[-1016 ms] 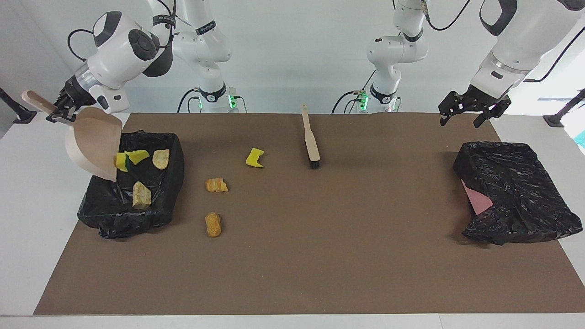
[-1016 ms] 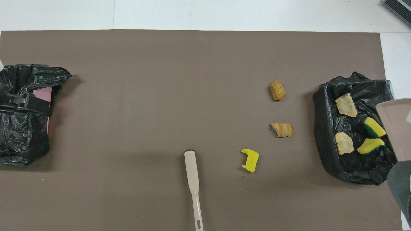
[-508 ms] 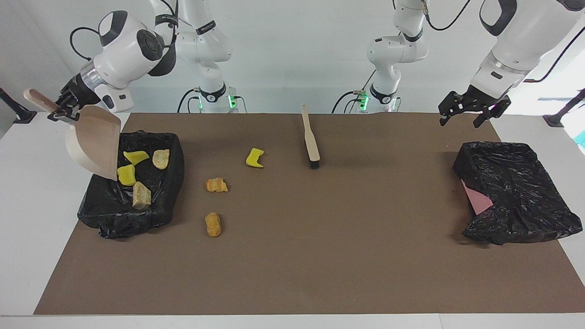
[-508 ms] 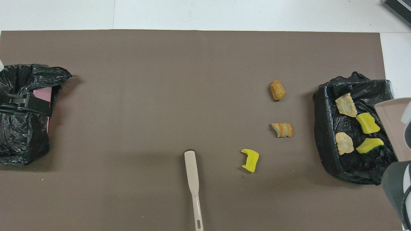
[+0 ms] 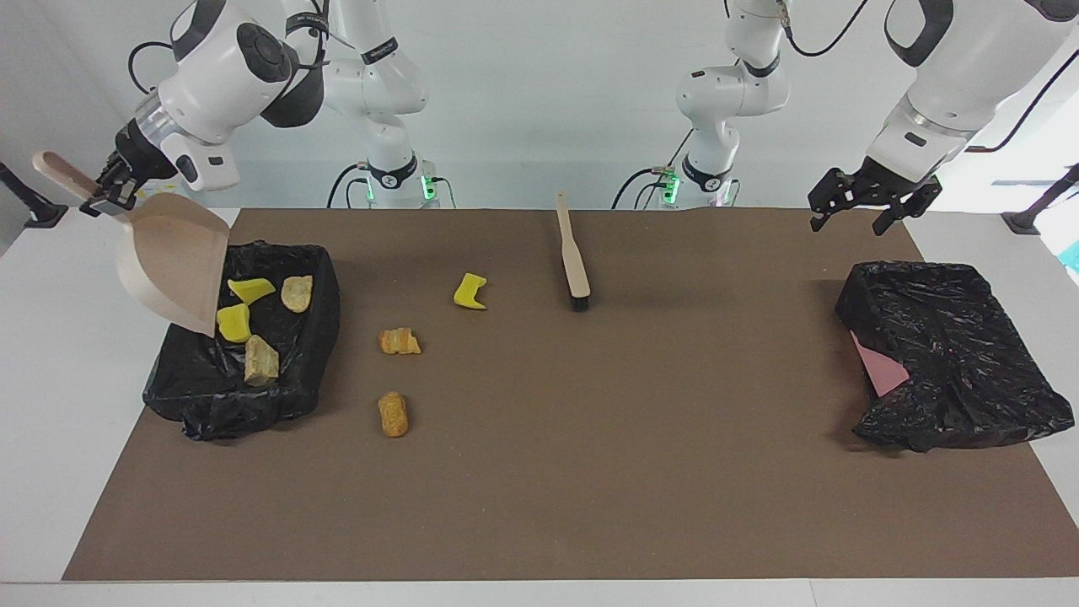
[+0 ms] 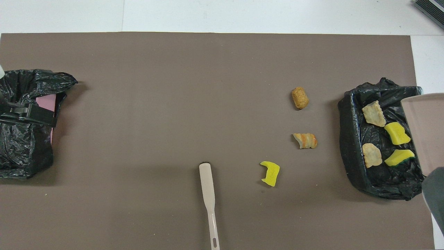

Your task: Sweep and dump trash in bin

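Observation:
My right gripper (image 5: 110,190) is shut on the handle of a beige dustpan (image 5: 173,265), which hangs tilted mouth-down over the black-lined bin (image 5: 287,396) at the right arm's end. Several pieces of trash lie in that bin, among them a yellow sponge chunk (image 5: 233,321) and a tan lump (image 5: 260,360). On the mat beside the bin lie a yellow sponge chunk (image 5: 470,291), an orange lump (image 5: 399,341) and another orange lump (image 5: 393,413). The brush (image 5: 573,253) lies on the mat mid-table, close to the robots. My left gripper (image 5: 849,224) hangs open and holds nothing.
A second black-lined bin (image 5: 952,362) with a pink sheet (image 5: 877,371) showing sits at the left arm's end, under the waiting left gripper (image 6: 31,116). The brown mat (image 5: 590,472) covers most of the white table.
A yellow sponge chunk slid off the dustpan's lip and settled in the bin. The right gripper lifted the dustpan a little. The left arm has not moved.

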{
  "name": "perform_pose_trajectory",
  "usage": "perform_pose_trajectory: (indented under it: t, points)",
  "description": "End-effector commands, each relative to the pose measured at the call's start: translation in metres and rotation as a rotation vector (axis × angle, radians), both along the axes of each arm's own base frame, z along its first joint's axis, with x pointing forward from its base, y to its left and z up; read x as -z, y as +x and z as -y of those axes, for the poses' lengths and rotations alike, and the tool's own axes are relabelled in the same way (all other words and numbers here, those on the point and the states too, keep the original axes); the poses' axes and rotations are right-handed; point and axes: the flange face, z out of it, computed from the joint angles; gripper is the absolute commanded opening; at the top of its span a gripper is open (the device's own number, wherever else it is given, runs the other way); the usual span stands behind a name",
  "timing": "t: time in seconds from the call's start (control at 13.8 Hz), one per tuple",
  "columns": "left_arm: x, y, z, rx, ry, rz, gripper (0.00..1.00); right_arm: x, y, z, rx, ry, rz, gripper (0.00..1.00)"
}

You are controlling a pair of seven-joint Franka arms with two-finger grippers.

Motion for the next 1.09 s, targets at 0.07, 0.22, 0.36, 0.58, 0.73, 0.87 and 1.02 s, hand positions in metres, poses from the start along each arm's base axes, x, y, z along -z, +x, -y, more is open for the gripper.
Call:
perform_pose_trajectory:
  t: [0.07, 0.22, 0.36, 0.58, 0.73, 0.87, 1.02]
  points:
    - [-0.002, -0.009, -0.002, 0.007, 0.007, -0.006, 1.00, -0.003, 0.030, -0.022, 0.126, 0.173, 0.075, 0.00]
    - [-0.002, -0.009, -0.004, 0.006, 0.007, -0.005, 1.00, 0.002, 0.032, -0.050, 0.185, 0.261, 0.156, 0.00]
    - [0.000, -0.010, -0.004, 0.013, 0.006, -0.012, 1.00, 0.009, 0.037, -0.081, 0.280, 0.334, 0.206, 0.00]
    - [0.000, -0.010, -0.002, 0.018, 0.005, -0.009, 1.00, 0.021, 0.059, -0.155, 0.479, 0.440, 0.294, 0.00]
    - [0.003, -0.015, 0.000, 0.024, 0.007, -0.011, 1.00, 0.034, 0.070, -0.192, 0.648, 0.504, 0.361, 0.00]
    - [0.005, -0.018, 0.001, 0.025, 0.008, -0.012, 1.00, 0.050, 0.081, -0.247, 0.740, 0.516, 0.423, 0.00]
    - [0.005, -0.018, 0.001, 0.025, 0.008, -0.014, 1.00, 0.068, 0.092, -0.283, 0.885, 0.566, 0.459, 0.00]
